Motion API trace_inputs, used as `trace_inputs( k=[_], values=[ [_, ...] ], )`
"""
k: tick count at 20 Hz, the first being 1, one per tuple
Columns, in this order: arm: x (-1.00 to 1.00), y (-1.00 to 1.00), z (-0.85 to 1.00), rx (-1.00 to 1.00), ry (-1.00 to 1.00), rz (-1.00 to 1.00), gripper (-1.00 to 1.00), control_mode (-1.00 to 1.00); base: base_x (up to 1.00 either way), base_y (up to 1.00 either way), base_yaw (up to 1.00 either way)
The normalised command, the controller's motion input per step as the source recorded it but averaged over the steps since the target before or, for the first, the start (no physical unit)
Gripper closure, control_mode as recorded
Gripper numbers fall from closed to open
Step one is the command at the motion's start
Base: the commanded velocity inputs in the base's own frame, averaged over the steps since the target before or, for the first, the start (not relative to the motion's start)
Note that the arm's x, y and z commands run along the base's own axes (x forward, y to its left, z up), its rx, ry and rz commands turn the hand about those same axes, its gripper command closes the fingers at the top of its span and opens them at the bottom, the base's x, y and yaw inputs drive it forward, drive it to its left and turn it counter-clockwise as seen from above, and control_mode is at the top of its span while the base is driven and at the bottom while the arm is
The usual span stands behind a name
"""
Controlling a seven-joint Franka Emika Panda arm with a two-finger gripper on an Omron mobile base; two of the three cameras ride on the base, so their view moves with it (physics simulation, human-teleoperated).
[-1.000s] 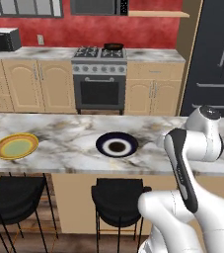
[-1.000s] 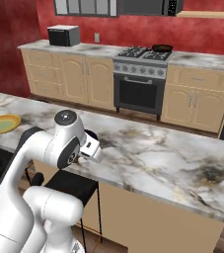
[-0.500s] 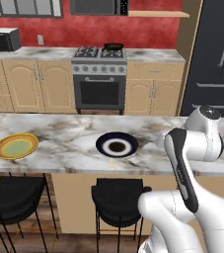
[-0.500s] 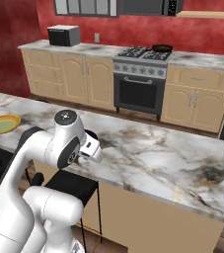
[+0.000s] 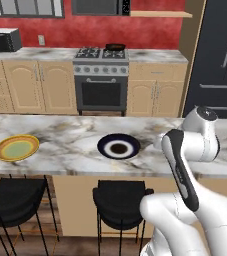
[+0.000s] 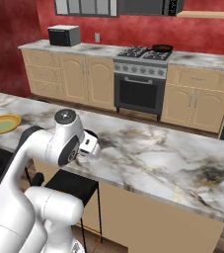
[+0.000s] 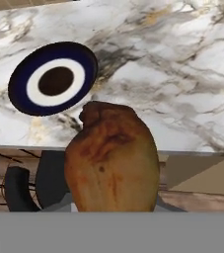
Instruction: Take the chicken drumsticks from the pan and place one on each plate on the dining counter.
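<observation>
A glossy orange-brown chicken drumstick [image 7: 112, 160] looms large in the hand view, held in my gripper [image 6: 90, 144] and covering the fingertips. It hangs over the near edge of the dining counter [image 5: 75, 135], right of the dark-rimmed plate [image 7: 54, 78] [image 5: 118, 146], which is bare. The yellow-rimmed plate [image 5: 17, 148] [image 6: 1, 124] lies bare at the counter's left end. Far behind, the pan [image 5: 115, 47] [image 6: 163, 48] sits on the stove; its inside is too small to read.
Two black stools [image 5: 15, 197] [image 5: 120, 200] stand under the counter's near side. Across the aisle are the stove [image 5: 101, 75], wooden cabinets, a microwave [image 5: 2, 39] and a dark fridge [image 5: 220, 60]. Bare marble stretches right of the dark-rimmed plate.
</observation>
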Motion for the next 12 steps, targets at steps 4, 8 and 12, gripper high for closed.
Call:
trace_inputs(
  k=[4,8,12],
  values=[
    [0.74,0.5,0.0,-0.09,0.06,0.13,1.0,-1.0,0.0,0.0,0.0],
    [0.81,0.59,0.0,-0.13,0.11,0.03,1.0,-1.0,0.0,0.0,0.0],
    [0.9,0.55,-0.09,-0.07,0.21,0.0,1.0,-1.0,0.0,0.0,0.0]
  ],
)
